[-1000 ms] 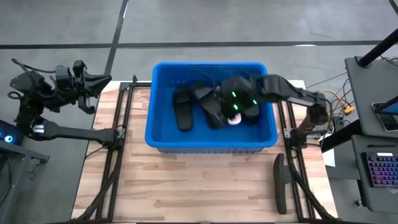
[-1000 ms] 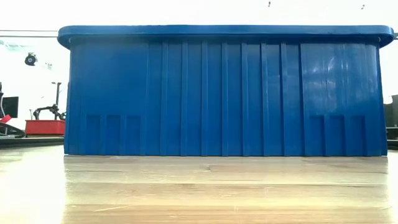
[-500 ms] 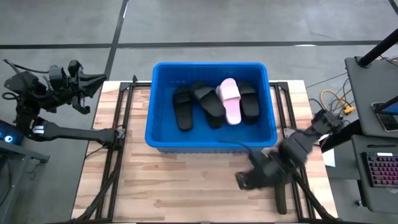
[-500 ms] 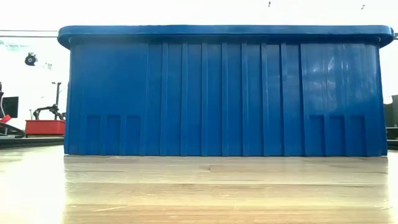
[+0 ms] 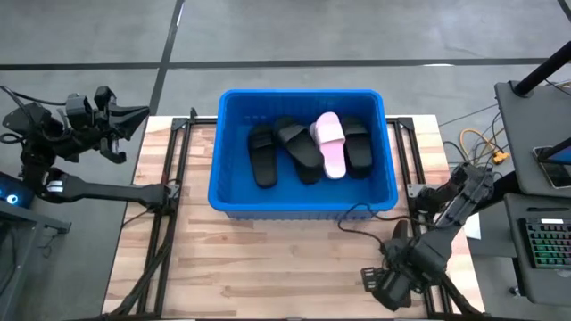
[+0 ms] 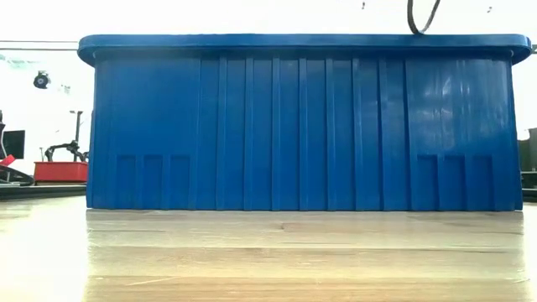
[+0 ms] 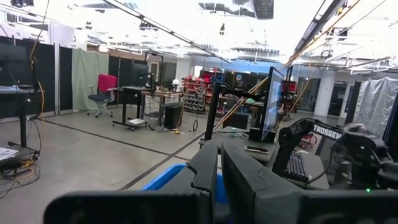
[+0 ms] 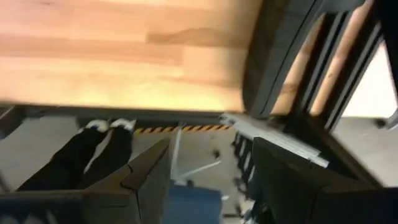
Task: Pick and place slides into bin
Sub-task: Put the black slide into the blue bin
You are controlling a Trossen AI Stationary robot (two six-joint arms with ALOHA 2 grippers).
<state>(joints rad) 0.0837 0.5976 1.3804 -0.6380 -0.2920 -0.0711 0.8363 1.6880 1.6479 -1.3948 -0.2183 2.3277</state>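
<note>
Slides: three black slides and one pink slide lie inside my blue bin.
Right gripper: fingers spread, empty, over table's near-right corner.
Left gripper: fingers closed, parked off table's left.

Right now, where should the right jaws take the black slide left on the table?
Probably mid-length, across its narrow width, from above. The slide lies long and thin along the table edge, so the open right gripper should straddle its long axis.

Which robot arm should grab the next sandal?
The right. The right gripper hangs open near a black slide at the table's right edge. The left gripper waits off the table's left side.
</note>
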